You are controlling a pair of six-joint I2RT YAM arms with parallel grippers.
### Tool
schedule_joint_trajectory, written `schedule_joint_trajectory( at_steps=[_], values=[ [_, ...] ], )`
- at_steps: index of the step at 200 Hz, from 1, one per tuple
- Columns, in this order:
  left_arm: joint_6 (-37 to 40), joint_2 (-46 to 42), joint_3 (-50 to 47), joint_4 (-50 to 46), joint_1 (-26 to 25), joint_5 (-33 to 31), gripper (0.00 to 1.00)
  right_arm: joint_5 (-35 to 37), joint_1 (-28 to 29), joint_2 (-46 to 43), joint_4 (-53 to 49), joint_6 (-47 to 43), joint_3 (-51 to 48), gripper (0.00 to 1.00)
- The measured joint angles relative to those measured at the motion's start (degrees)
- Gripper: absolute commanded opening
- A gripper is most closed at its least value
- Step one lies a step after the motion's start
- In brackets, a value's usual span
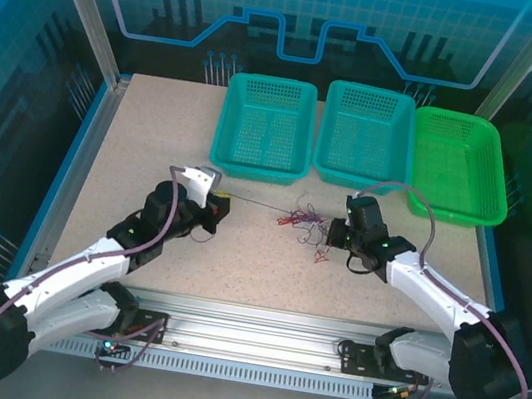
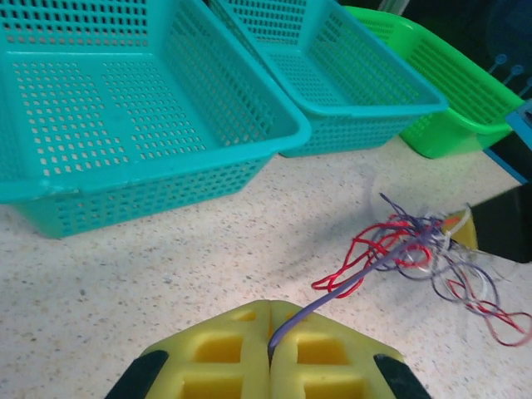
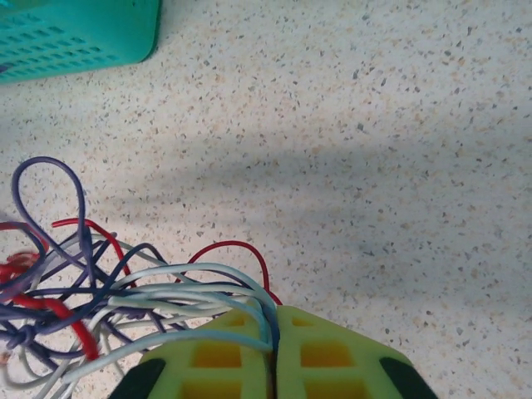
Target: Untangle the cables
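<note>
Purple cables span left pincer to right pincer.

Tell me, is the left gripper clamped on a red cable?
No, the left gripper is shut on a single purple cable that runs out to the red, purple and whitish tangle.
</note>
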Motion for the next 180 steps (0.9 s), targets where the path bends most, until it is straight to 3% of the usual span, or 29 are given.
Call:
schedule_joint_trajectory(
  at_steps=[41,81,102,140,180],
  values=[
    [-1.44,5.44,0.00,3.48,-0.04,2.69,0.00,1.11,4.70,2.47,-3.67,-4.74,3.78,0.36],
    [-2.25,8.46,0.00,3.04,-0.42,0.66,0.00,1.60,12.04,8.68,-4.26,-8.70,11.67,0.44],
    [-2.93,8.52,0.00,2.23,-0.42,-0.90,0.00,2.21,13.84,13.90,-4.35,-9.44,14.78,0.53],
    [-3.65,7.19,0.00,-0.22,-0.42,-3.78,0.00,7.26,15.41,24.17,-6.10,-8.50,21.20,0.56],
    [-6.01,1.88,0.00,-5.51,-0.42,-11.43,0.00,12.55,16.35,30.29,-8.26,0.66,22.16,0.60]
  ],
)
